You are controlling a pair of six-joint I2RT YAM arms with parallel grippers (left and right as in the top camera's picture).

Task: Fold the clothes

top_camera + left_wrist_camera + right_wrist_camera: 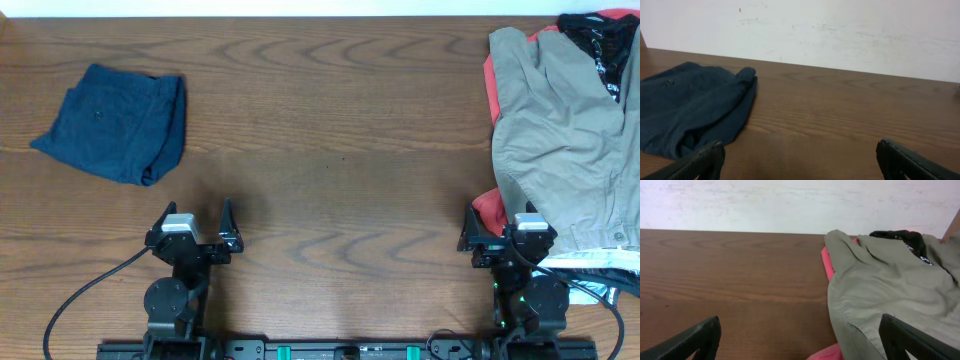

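**Pile at right, both grippers gaping**

The grained wooden table (340, 150) is showing open wood through its middle. Rumpled khaki trousers (560, 130) are draping over red cloth (488, 208) along the right edge. Folded blue shorts (115, 120) are lying far left. The left gripper (194, 216) and right gripper (503, 218) are standing wide, holding nothing.

A brown wooden table (330, 150) with dark, wavy grain is stretching from the left edge to the right edge. A white wall (840, 30) is rising just behind the far edge, showing faint grey scuffs and carrying a tiny red speck (739, 9) high on its left part.
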